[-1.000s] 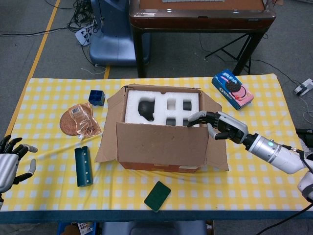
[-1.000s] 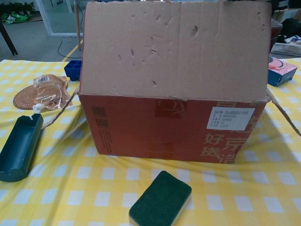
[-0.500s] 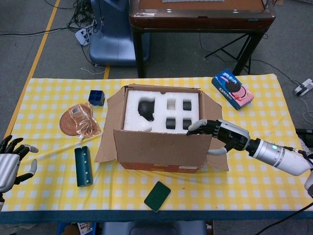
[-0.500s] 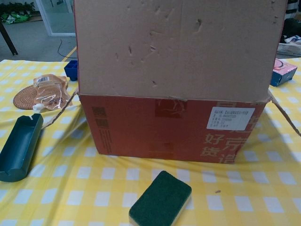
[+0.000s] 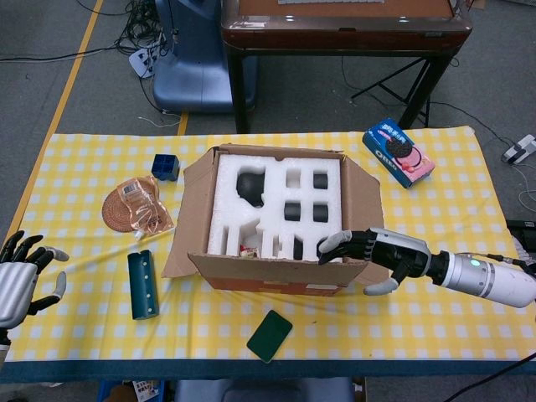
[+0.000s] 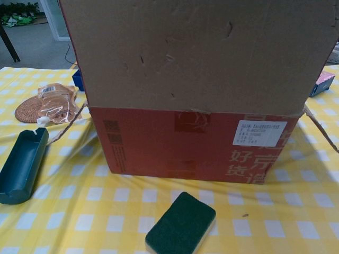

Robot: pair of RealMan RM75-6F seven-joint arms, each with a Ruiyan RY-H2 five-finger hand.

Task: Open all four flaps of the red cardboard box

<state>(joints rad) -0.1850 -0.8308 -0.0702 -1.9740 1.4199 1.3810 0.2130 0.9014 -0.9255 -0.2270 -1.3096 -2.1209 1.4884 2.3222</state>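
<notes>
Left hand [image 5: 18, 279] hangs at the worktop [image 5: 435, 209] edge, fingers spread, holding nothing, well apart from the red cardboard box [image 5: 276, 280]. Box sits mid-worktop, white foam insert [image 5: 276, 201] exposed. Right hand [image 5: 381, 255] has its fingers [image 5: 335, 244] hooked over the near flap [image 6: 196, 53] at its right corner, pressing on it.

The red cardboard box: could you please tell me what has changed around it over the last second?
The right robot hand drew back toward the robot, folding the near flap outward and uncovering more of the white foam insert. The red cardboard box, the green sponge and the left robot hand stayed put.
</notes>
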